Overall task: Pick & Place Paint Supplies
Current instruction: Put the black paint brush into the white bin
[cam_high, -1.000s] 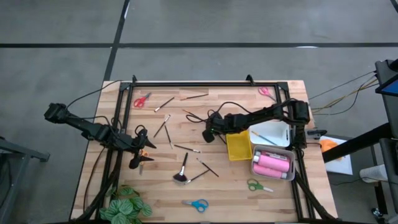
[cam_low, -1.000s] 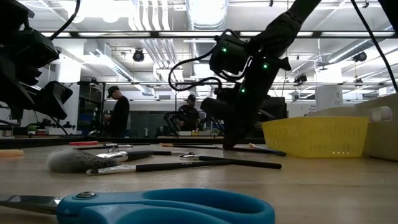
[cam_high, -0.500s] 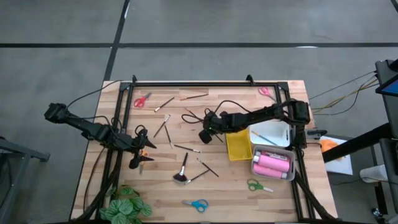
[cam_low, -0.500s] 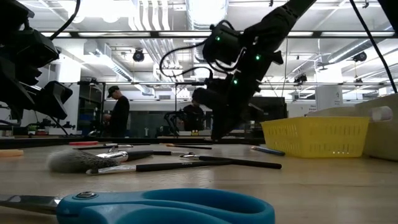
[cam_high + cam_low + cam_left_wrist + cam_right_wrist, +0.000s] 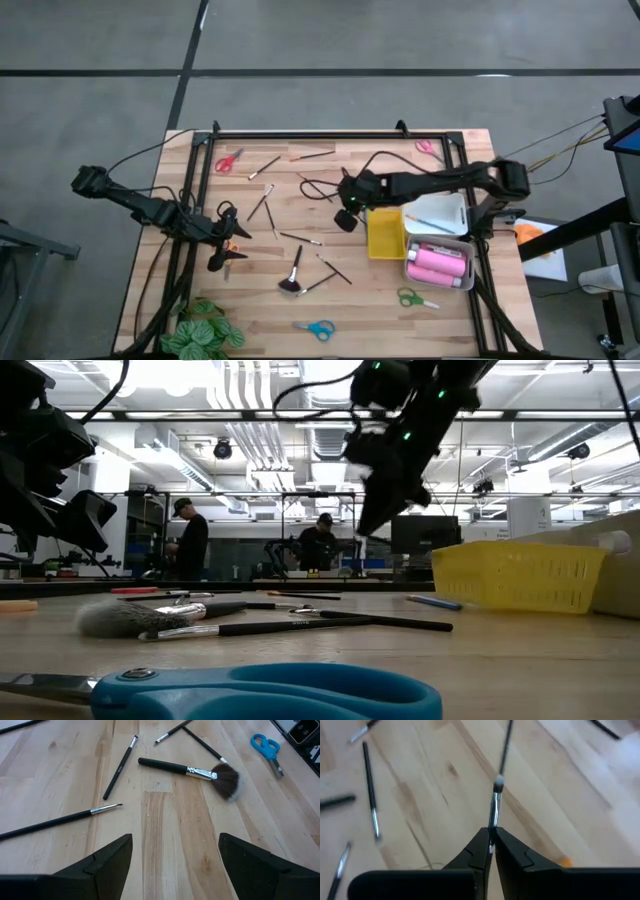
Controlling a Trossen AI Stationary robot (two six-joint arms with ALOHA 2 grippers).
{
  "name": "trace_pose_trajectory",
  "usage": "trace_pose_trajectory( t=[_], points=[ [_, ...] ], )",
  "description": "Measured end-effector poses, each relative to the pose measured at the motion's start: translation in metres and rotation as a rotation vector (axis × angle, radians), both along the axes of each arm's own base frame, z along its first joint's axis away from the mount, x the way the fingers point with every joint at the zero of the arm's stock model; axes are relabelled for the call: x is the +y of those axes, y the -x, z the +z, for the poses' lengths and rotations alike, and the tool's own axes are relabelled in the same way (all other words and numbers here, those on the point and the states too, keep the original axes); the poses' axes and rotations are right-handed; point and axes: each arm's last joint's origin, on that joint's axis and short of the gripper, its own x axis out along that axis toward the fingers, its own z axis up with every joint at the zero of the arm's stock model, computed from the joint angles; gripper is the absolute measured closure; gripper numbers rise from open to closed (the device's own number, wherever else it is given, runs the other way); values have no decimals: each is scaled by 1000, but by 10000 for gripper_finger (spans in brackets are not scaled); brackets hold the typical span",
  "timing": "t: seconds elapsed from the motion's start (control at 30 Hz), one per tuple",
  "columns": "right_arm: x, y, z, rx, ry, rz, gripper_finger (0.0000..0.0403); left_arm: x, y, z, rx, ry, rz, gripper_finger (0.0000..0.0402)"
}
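My right gripper (image 5: 347,221) hangs above the table's middle, just left of the yellow tray (image 5: 383,234), and is shut on a thin brush (image 5: 496,800). In the low view it (image 5: 368,525) is well clear of the tabletop. My left gripper (image 5: 222,256) waits open at the table's left, nothing between its fingers (image 5: 120,860). A fluffy black brush (image 5: 292,276) and several thin brushes (image 5: 300,238) lie flat on the wood. Pink bottles (image 5: 438,263) lie in a grey bin. Scissors lie scattered: red (image 5: 228,160), green (image 5: 415,298), blue (image 5: 318,328). My right gripper pinches the thin brush between its two fingers at the silver ferrule end (image 5: 493,822). The fingers slant down from the table's right and lie along the brush. The bristle tip sticks out past the fingertips. Whether its free end touches the wood, I cannot tell.
A white tray (image 5: 440,212) sits right of the yellow one. A leafy plant (image 5: 205,335) stands at the near left corner. Pink scissors (image 5: 428,148) lie at the far right. A black frame (image 5: 330,135) edges the table. People stand in the room beyond.
My right gripper has risen from the tabletop and shifted a little toward the table's right edge, rolling as it went. It has stayed shut, and the thin brush has come up with it.
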Motion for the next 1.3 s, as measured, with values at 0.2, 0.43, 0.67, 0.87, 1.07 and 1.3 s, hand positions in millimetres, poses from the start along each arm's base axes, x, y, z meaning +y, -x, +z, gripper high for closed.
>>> trace_pose_trajectory(
  t=[0.2,0.43,0.67,0.87,1.07,1.3],
  points=[
    [2,33,44,-17,51,60,384,0,0,0,3,-1,0,101],
    [4,67,78,-85,95,106,384,0,0,0,6,-2,0,101],
    [7,103,95,-65,92,106,384,0,0,0,6,-2,0,101],
    [9,132,113,-39,69,79,383,0,0,0,6,-2,0,101],
    [11,157,131,31,45,68,383,0,0,0,6,-2,-1,101],
    [13,179,141,242,-39,26,383,0,0,0,6,-2,0,101]
  ],
)
